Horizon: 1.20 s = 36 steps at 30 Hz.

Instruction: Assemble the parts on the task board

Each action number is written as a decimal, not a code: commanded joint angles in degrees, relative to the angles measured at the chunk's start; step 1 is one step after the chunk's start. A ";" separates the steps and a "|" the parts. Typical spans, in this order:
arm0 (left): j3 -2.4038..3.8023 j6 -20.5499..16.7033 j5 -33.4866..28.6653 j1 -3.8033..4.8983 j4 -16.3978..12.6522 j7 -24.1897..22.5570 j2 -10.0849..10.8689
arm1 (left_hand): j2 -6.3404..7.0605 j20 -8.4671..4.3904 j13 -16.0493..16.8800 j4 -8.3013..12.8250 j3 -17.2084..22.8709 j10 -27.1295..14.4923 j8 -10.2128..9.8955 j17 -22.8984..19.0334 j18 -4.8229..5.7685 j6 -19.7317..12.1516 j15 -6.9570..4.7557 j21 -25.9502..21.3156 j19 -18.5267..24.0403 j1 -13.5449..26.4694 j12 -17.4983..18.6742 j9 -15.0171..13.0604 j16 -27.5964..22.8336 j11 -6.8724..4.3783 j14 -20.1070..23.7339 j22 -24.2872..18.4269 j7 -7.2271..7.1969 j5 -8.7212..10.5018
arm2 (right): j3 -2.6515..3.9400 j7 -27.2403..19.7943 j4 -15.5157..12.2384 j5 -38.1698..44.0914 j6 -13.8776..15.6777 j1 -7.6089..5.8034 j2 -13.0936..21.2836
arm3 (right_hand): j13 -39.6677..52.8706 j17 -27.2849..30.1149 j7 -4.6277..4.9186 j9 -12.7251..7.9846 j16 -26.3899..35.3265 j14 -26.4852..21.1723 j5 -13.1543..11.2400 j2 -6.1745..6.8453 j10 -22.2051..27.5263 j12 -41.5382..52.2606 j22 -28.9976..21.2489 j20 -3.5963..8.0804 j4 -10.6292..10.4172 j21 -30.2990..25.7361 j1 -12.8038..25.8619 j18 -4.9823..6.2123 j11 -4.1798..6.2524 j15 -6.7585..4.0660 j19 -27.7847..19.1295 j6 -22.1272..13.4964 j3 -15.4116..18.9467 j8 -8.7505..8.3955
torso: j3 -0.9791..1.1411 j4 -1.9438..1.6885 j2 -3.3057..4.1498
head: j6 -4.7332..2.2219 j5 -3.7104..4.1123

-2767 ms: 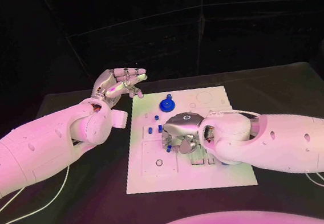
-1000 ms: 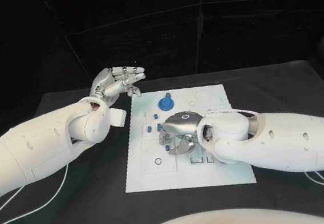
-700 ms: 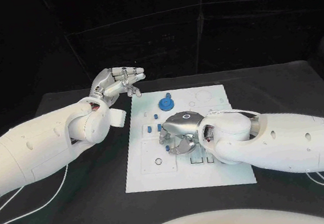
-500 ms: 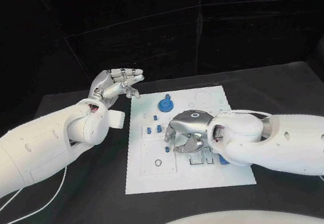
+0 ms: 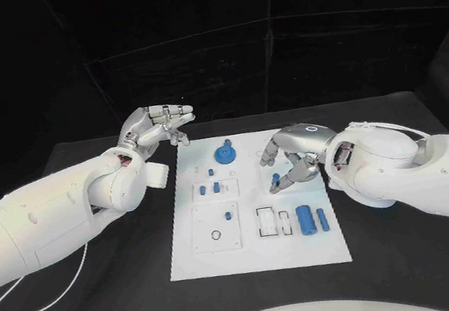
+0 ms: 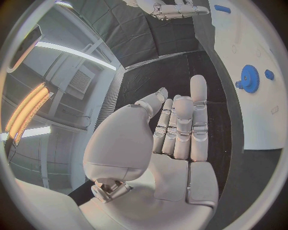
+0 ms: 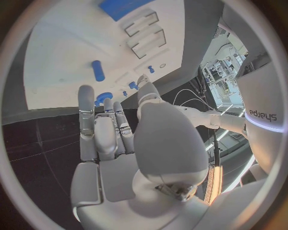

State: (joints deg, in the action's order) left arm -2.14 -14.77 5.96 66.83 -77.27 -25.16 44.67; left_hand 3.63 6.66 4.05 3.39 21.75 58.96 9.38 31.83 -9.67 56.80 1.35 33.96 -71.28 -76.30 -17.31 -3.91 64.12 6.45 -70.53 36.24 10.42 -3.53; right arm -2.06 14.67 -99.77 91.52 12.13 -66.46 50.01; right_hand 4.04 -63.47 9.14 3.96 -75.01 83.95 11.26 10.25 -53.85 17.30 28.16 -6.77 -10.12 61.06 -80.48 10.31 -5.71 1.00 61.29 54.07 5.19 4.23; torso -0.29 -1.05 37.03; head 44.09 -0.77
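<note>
The white task board lies in the middle of the black table. A blue gear stands near its far edge, and two blue cylinders lie side by side at its near right beside rectangular slots. Small blue pegs sit at the left middle. My right hand hovers over the board's right middle with fingers apart and empty; a small blue piece lies just below its fingertips. My left hand is raised off the board's far left corner, its fingers straight, holding nothing.
Black table surface surrounds the board on all sides. A white cable trails across the table at the near left under my left arm. In the left wrist view the gear and the board lie to the right of the fingers.
My right hand has lifted off the board's middle and drawn back toward the far right, uncovering two blue cylinders lying beside the slots. My left hand has stayed in place.
</note>
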 commanded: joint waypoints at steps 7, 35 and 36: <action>0.05 0.74 -0.17 0.11 -0.04 -0.15 -0.23 | 0.02 0.09 -0.06 0.40 0.06 -0.36 0.13 -0.07 -0.75 -0.27 -0.07 -0.26 0.29 -0.34 -0.34 0.10 -0.20 -0.05 0.26 -0.08 0.08 0.27 | 0.06 3.12 2.05 2.25 -4.03 -0.45 -0.59 | 0.13 0.21 -0.11 0.25 0.34 1.08 1.72 -0.21 2.18 3.18 -1.69 -0.05 -6.38 -1.48 -6.44 0.33 -0.03 -0.19 -0.17 -0.05 1.36 0.86 | 0.01 -0.17 0.09 | -0.31 0.31; 0.05 0.81 -0.17 0.11 0.06 -0.17 -0.34 | 0.02 0.09 -0.06 0.40 0.06 -0.36 0.13 -0.07 -0.75 -0.27 -0.07 -0.26 0.29 -0.34 -0.34 0.10 -0.20 -0.05 0.26 -0.08 0.08 0.27 | -0.07 3.03 5.83 3.14 -11.05 0.07 -4.52 | -0.54 -0.96 -0.45 0.19 -0.35 1.54 1.02 -6.07 -3.76 4.60 0.91 0.59 -4.54 0.20 -11.37 -0.14 0.65 -0.81 2.30 5.65 -4.25 2.64 | 0.02 -0.06 0.06 | 0.42 0.09; 0.05 0.82 -0.17 0.11 0.07 -0.17 -0.35 | 0.02 0.09 -0.06 0.40 0.06 -0.36 0.13 -0.07 -0.75 -0.27 -0.07 -0.26 0.29 -0.34 -0.34 0.10 -0.20 -0.05 0.26 -0.08 0.08 0.27 | -0.07 2.94 5.97 3.13 -10.87 0.13 -4.67 | -0.55 -0.99 -0.45 0.19 -0.37 1.55 1.02 -6.10 -3.80 4.56 0.94 0.60 -4.55 0.22 -11.38 -0.14 0.65 -0.82 2.32 5.67 -4.29 2.63 | 0.03 -0.06 0.06 | 0.44 0.09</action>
State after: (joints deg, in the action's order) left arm -2.14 -14.61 5.96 66.83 -77.19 -25.06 44.39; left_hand 3.63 6.66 4.06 3.39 21.75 58.96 9.38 31.84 -9.66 56.81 1.35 33.96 -71.28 -76.30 -17.31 -3.87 64.12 6.45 -70.54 36.25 10.42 -3.53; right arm -2.14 18.13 -93.88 94.50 1.84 -66.27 45.45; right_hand 3.57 -64.42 8.67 4.22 -75.22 83.95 12.53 4.66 -57.33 22.06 29.05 -6.34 -14.65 60.96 -91.98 10.26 -5.02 0.59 63.19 59.43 1.24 6.64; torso -0.27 -1.10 37.11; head 44.49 -0.64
